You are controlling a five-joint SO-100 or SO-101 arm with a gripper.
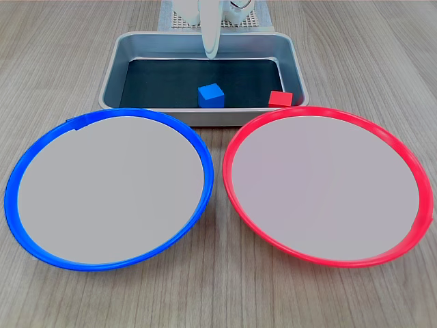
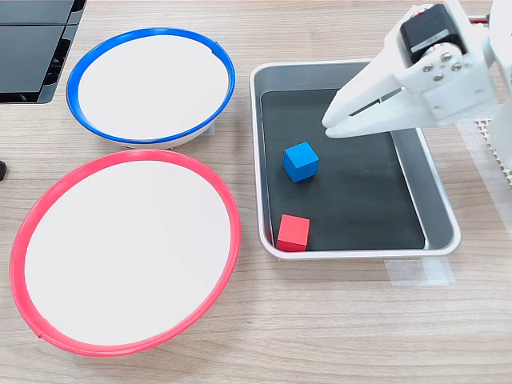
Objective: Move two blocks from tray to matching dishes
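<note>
1st ext: low front, faces arm | 2nd ext: overhead, side-on | shared: tray [image 1: 109,72] [image 2: 436,192], dishes

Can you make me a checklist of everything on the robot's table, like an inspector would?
Surface: wooden table, bare around the dishes.
Tray: silver with a dark bottom; holds both blocks.
Blue block: near the tray's middle, not held.
Red block: in a tray corner, on the side nearest the plates.
Blue plate: nothing on it.
Red plate: nothing on it, beside the blue plate.
Clutter: clear tape on the table by the tray.
Gripper: white, above the tray, holding nothing; jaws look closed together.
Cables: a bit of thin dark cable by the robot's base.
Surroundings: dark flat panels at the second exterior view's top left; white mesh mat under the robot's base.
</note>
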